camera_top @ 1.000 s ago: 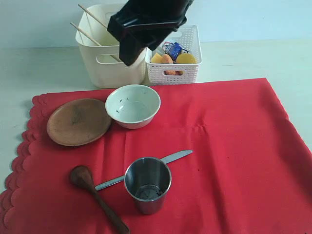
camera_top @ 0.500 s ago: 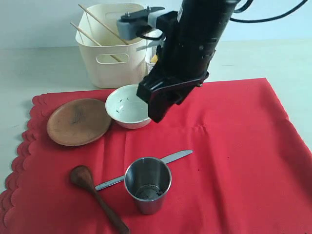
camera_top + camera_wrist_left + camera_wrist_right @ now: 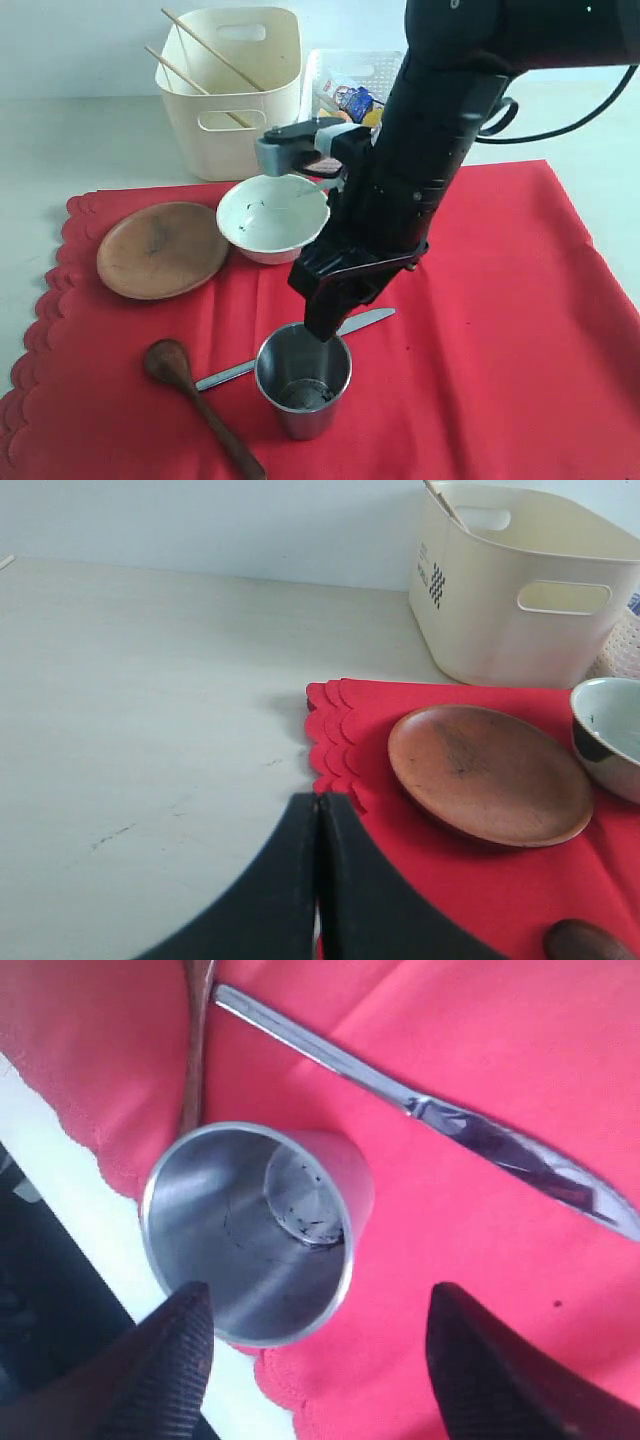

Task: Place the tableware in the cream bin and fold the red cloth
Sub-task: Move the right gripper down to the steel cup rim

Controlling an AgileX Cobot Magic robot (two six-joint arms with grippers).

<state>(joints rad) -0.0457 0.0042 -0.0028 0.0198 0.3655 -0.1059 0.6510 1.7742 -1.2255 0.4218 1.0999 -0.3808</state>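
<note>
The red cloth (image 3: 480, 330) covers the table, with the tableware on it. A brown plate (image 3: 160, 250) lies at the left beside a white speckled bowl (image 3: 270, 215). The steel cup (image 3: 302, 385) stands upright near the front, between a dark wooden spoon (image 3: 195, 400) and a metal knife (image 3: 365, 320). Two chopsticks (image 3: 200, 55) lean inside the cream bin (image 3: 230, 110) at the back. My right gripper (image 3: 318, 1305) hangs open just above the cup (image 3: 250, 1230), one finger (image 3: 185, 1340) over its rim. My left gripper (image 3: 318, 805) is shut and empty, held back from the cloth's scalloped edge (image 3: 330, 730) and the plate (image 3: 485, 770).
A white lattice basket (image 3: 385, 70) with food and a carton stands to the right of the cream bin, partly hidden by my right arm (image 3: 420, 170). Bare pale table (image 3: 150, 700) lies left of the cloth.
My right arm has swung from above the bin and basket, forward over the bowl, and down to the steel cup. Nothing on the cloth has moved.
</note>
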